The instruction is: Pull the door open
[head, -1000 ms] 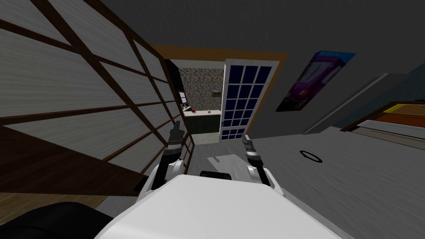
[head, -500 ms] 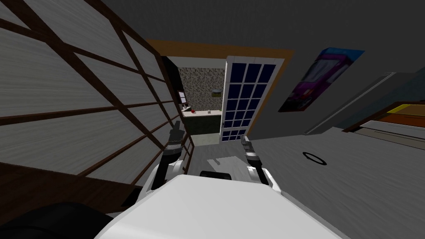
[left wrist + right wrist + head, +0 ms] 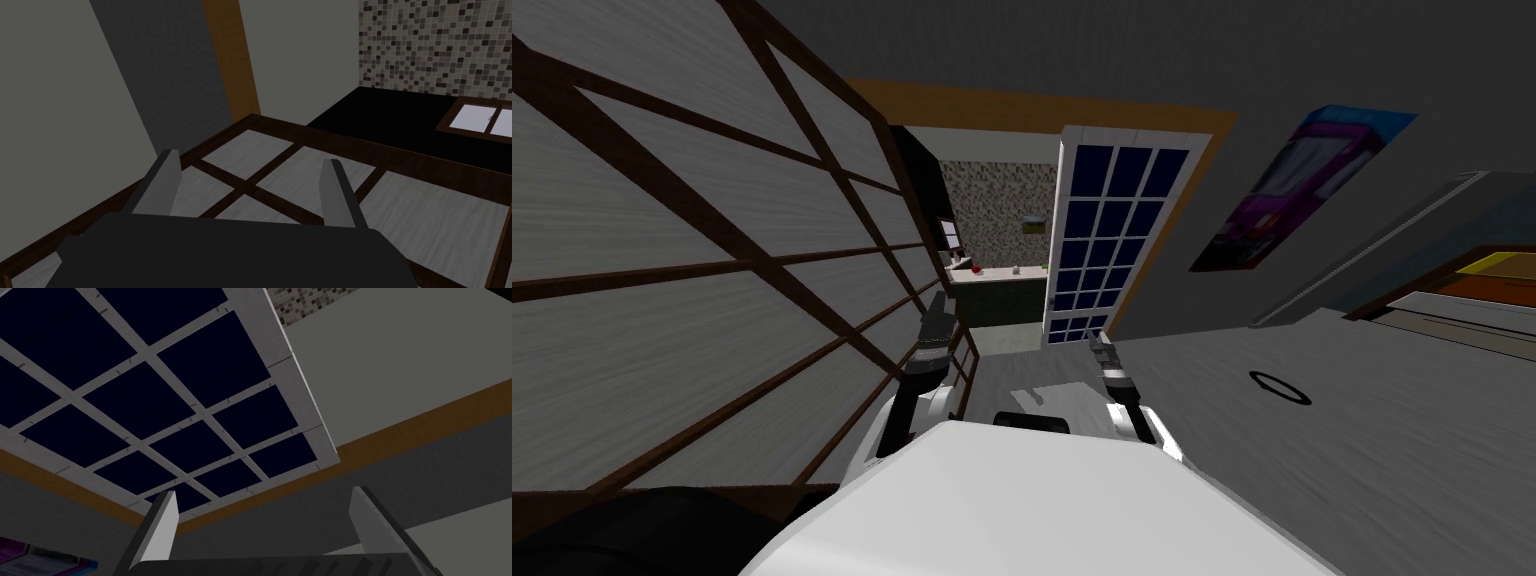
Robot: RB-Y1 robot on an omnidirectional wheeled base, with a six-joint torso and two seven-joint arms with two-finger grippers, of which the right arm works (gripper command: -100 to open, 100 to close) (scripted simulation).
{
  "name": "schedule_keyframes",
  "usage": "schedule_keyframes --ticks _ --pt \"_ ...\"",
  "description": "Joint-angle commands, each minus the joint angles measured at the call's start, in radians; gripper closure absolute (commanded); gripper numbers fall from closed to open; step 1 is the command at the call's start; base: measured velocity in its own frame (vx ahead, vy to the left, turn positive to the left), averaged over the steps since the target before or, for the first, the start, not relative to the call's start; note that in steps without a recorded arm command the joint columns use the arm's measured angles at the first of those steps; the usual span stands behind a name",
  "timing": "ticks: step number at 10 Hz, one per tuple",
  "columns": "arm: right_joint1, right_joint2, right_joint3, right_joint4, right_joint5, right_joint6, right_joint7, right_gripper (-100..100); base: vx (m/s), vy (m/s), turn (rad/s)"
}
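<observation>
Along the robot's left, a large wall of pale grey panels crossed by dark brown bars (image 3: 682, 300) is seen, and the left arm is held close beside it. Ahead, an orange-brown door frame (image 3: 1042, 103) is set in the dark grey wall. The door (image 3: 1102, 240), white-barred with dark blue panes, is found at the frame's right side. A gap is left beside it, through which a mosaic-tiled wall (image 3: 997, 200) is shown (no handle can be made out on the door). A purple poster (image 3: 1282, 195) is hung to the door's right. The door is judged well apart from both arms, so an approach seems to be in hand. The left gripper (image 3: 250, 157) and the right gripper (image 3: 264, 493) are held forward, fingers spread wide with nothing between them, presumably kept ready for a grasp. The right one is aimed at the door's panes. A black ring (image 3: 1280, 387) is lying on the floor, off to the right.
</observation>
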State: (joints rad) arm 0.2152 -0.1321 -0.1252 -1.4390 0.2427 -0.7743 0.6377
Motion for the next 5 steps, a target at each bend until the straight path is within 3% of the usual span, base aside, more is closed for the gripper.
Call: schedule_keyframes --ticks 1,5 --pt "-0.012 -0.004 -0.006 0.037 0.012 -0.009 0.023 -100 0.095 0.023 -0.002" --pt "-0.041 -0.01 -0.018 0.13 0.043 -0.033 0.078 -100 0.098 0.021 -0.003"
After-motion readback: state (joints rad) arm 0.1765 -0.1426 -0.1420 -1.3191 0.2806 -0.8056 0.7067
